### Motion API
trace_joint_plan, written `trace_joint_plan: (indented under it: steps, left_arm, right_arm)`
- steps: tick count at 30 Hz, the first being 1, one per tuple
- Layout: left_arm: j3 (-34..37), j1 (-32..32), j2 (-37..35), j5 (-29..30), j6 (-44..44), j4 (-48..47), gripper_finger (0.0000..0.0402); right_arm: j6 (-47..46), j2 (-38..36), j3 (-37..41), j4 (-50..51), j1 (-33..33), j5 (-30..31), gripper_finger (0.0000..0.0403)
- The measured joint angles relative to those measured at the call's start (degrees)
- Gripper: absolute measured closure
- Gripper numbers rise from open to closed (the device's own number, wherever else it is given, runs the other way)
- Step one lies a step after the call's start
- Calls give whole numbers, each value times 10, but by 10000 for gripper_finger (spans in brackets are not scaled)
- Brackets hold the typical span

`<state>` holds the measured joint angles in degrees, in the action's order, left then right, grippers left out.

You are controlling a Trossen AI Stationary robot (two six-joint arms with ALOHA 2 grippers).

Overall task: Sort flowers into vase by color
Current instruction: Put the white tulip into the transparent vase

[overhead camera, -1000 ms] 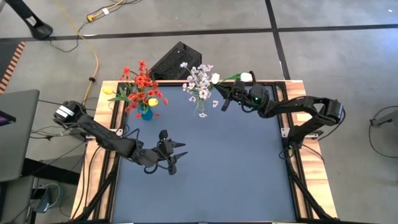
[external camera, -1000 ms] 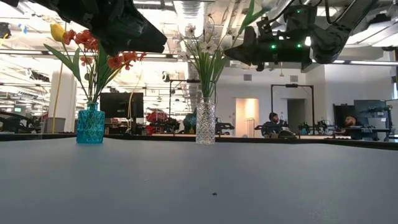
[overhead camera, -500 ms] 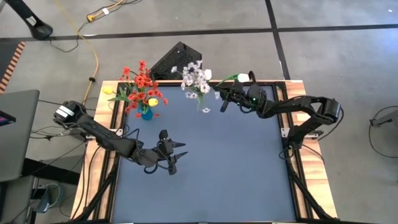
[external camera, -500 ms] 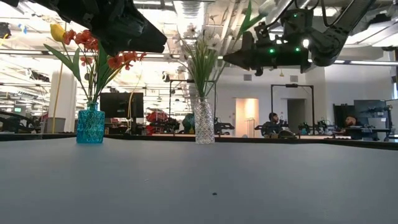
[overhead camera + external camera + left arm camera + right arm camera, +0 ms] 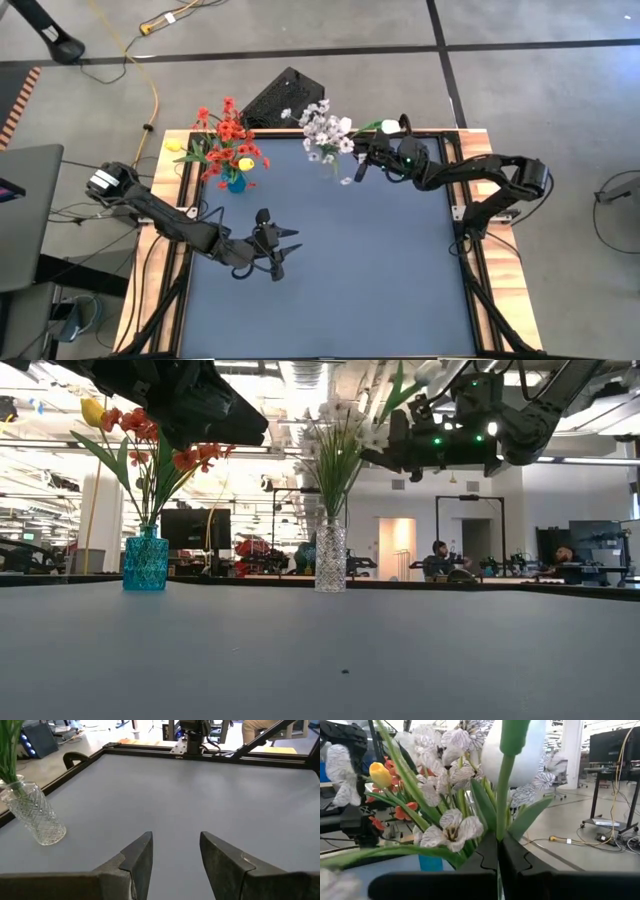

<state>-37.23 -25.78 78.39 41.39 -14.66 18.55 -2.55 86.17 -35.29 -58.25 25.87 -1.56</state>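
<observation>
A clear glass vase [image 5: 330, 555] stands at the table's far edge with sprays of small white blossoms [image 5: 322, 128]. Left of it, a blue vase [image 5: 235, 183] holds red blossom clusters [image 5: 230, 130] and yellow tulips [image 5: 245, 163]. My right gripper [image 5: 360, 165] hovers just right of the white sprays, shut on a white tulip [image 5: 392, 126]. My left gripper [image 5: 275, 250] hangs over the mat's left middle, open, with nothing between its fingers [image 5: 142, 855]. My right gripper pinches the white tulip's green stem [image 5: 501, 820], a short way below the bud, between its two fingers. The fingers come roughly level from the table's right side and lie across the stem. The bud [image 5: 512, 750] stands above them; the fingers hide the stem's lower part.
A black box [image 5: 285, 98] sits on the floor behind the table's far edge. A laptop [image 5: 25, 215] stands off the table's left side. The blue mat [image 5: 380, 270] is bare across its middle and near half. People sit in the room beyond [image 5: 440, 555].
The clear vase has rocked: half a second ago it leaned toward the table's left with its white sprays swung that way, and now it stands upright again. My right gripper has stayed close beside the sprays, shut on the tulip.
</observation>
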Motion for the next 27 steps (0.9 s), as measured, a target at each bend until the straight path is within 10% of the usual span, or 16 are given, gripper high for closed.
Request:
trace_joint_plan:
  steps: [27]
  left_arm:
    - [0, 0, 0, 2, 9, -2, 248]
  right_arm:
    - [13, -28, -112, 298, -15, 15, 379]
